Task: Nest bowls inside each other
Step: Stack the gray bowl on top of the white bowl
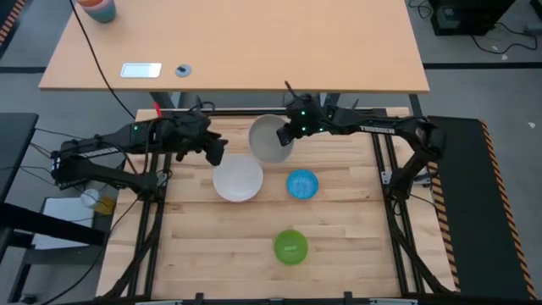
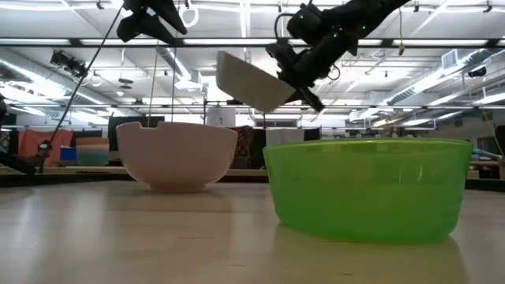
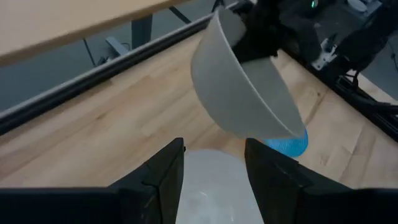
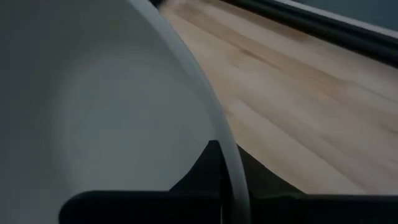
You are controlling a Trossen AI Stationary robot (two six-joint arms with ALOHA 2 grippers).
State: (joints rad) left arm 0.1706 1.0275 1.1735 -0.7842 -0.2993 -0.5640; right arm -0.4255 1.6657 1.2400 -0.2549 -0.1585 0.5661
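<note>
On my dark right arm [image 1: 385, 129] I can read white lettering, "TROSSEN" (small, and its last letters are hard to be sure of). Nothing else here carries text I can make out.

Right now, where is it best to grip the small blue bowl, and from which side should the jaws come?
Probably at the rim of the blue bowl, from straight above, one jaw inside the wall and one outside. It sits upright with its mouth open to the top, and its wall is thin. The right side looks freest; the white bowl stands close on the other side.
</note>
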